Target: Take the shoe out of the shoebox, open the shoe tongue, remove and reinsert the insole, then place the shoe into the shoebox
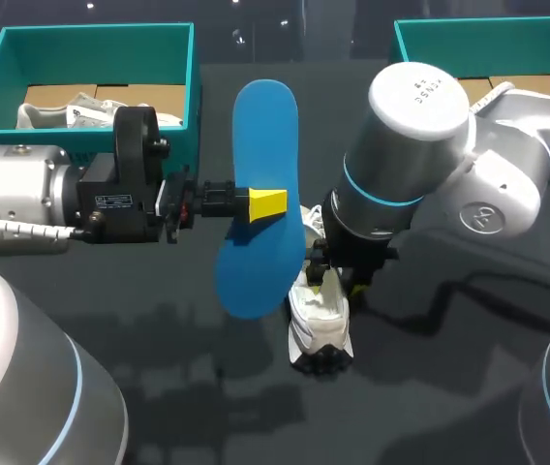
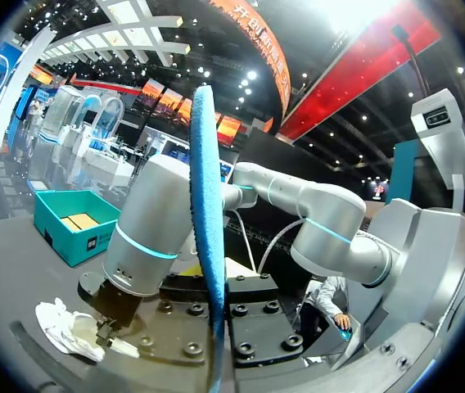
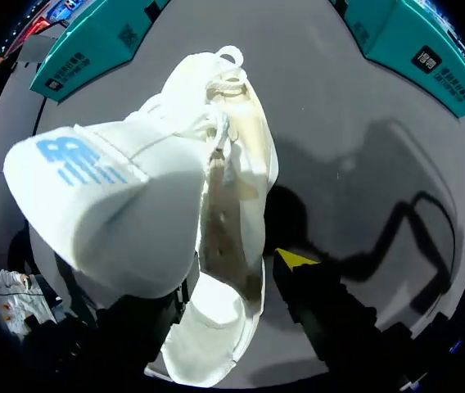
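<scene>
Dark table, one item in hand. Your left gripper is clamped on the blue insole, long axis crosswise to its jaws. White shoe lies just ahead, under your right gripper, which is opening.

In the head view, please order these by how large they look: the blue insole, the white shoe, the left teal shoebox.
Largest: left teal shoebox.
Then: blue insole, held up nearer the camera, which may enlarge it.
Smallest: white shoe, partly hidden by the right arm, so less sure.
</scene>
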`<state>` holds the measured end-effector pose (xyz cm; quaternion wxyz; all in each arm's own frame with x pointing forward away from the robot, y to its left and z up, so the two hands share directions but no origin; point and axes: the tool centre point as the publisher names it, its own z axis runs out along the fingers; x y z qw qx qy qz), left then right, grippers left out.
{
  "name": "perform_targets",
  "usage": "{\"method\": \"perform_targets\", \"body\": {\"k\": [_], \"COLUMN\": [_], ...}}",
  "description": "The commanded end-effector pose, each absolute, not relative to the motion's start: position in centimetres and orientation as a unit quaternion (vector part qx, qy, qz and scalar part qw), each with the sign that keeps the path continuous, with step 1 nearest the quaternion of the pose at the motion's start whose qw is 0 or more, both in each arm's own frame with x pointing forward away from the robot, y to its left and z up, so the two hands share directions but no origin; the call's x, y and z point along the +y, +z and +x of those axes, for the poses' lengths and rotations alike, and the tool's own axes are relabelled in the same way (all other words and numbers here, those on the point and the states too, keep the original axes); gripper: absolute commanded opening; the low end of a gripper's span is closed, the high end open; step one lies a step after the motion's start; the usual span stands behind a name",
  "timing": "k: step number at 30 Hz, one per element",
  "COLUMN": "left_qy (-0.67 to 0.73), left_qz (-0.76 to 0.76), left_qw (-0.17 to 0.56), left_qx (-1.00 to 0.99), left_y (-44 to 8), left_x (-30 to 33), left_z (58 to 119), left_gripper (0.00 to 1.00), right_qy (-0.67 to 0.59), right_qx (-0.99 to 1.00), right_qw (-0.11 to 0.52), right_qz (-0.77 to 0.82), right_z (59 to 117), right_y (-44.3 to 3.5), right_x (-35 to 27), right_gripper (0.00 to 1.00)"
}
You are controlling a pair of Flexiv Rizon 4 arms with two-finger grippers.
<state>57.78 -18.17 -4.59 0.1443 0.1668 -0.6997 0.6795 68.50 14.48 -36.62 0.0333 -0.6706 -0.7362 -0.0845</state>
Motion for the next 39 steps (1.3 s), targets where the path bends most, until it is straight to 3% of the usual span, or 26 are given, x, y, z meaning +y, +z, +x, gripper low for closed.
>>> {"method": "perform_targets", "body": {"k": [1,5,15,21,25,33,39], "left_qy": [0.68,0.68,0.68,0.68,0.68,0.68,0.695], "left_qz": [0.171,0.171,0.171,0.171,0.171,0.171,0.063], "left_qw": [0.139,0.139,0.139,0.139,0.139,0.139,0.03], "left_qx": [-0.699,-0.699,-0.699,-0.699,-0.699,-0.699,-0.715], "left_y": [-4.2,-4.2,-4.2,-4.2,-4.2,-4.2,-4.1], "left_x": [-18.8,-18.8,-18.8,-18.8,-18.8,-18.8,-18.8], "left_z": [57.4,57.4,57.4,57.4,57.4,57.4,58.6], "left_gripper": [0.0,0.0,0.0,0.0,0.0,0.0,0.0], "right_qy": [-0.144,-0.189,-0.189,-0.303,-0.347,-0.347,-0.376], "right_qx": [-0.734,-0.769,-0.769,-0.733,-0.725,-0.725,-0.706], "right_qw": [0.07,0.164,0.164,0.209,0.275,0.275,0.301], "right_qz": [-0.66,-0.588,-0.588,-0.572,-0.528,-0.528,-0.519], "right_z": [67.4,68.0,68.0,68.8,69.4,69.4,70.4], "right_y": [-33.5,-31.5,-31.5,-28.2,-26.2,-26.2,-25.5], "right_x": [11.0,9.6,9.6,7.9,7.6,7.6,7.4], "right_gripper": [1.0,1.0,1.0,1.0,1.0,1.0,1.0]}}
